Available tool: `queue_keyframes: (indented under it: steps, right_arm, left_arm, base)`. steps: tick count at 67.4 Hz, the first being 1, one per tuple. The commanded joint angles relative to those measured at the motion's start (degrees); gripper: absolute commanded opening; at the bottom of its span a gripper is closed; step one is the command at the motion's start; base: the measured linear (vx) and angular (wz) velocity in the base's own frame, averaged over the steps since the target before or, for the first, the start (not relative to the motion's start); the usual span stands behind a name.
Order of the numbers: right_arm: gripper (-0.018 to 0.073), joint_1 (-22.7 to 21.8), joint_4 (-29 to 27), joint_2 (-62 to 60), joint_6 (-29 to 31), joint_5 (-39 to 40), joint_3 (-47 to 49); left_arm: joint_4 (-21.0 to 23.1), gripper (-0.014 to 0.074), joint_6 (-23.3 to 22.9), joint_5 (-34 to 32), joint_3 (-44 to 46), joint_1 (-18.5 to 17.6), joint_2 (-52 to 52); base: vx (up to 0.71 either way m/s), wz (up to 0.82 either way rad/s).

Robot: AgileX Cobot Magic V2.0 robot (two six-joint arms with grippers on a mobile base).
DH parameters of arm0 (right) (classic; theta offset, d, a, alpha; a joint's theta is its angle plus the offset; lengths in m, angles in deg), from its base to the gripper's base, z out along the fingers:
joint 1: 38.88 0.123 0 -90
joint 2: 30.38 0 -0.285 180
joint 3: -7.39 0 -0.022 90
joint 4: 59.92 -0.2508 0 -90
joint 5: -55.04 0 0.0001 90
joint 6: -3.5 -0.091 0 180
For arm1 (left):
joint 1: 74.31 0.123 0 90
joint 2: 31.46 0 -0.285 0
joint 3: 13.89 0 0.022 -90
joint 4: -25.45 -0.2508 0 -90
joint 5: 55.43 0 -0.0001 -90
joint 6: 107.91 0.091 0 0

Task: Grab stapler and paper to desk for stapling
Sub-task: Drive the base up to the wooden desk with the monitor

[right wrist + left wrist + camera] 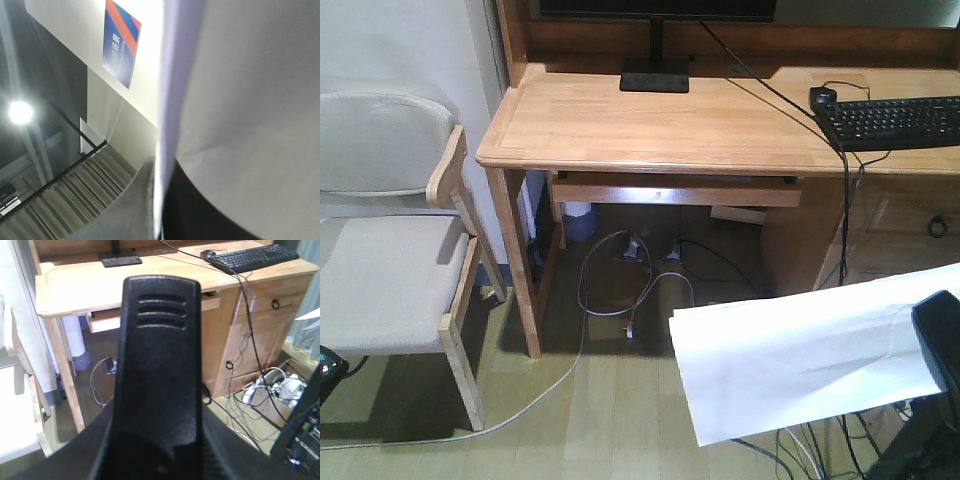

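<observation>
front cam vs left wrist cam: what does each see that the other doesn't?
Front only: the paper as a wide sheet at the right gripper. Left wrist only: a black ribbed part filling the centre, identity unclear, and a box of cables. Both: the desk, keyboard, mouse.

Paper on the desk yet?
No. The paper hangs in mid-air, lower than the desk and in front of it, with no part of it touching the wood.
</observation>
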Motion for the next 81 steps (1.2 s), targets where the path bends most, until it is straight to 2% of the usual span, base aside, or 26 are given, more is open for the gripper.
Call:
queue_keyframes:
  steps: [1,81]
  right_arm:
    - [-0.0005,-0.1,-0.3,0.2,0.5,3.9,-1.4]
    - [-0.0005,-0.1,-0.3,0.2,0.5,3.8,-1.4]
  left_arm:
    - [0.6,-0.0006,-0.1,-6.3,1.7,-0.2,-0.6]
    - [0.6,-0.0006,-0.1,-6.3,1.7,-0.2,-0.6]
  base:
    - [0.18,0.04]
    - [0.14,-0.06]
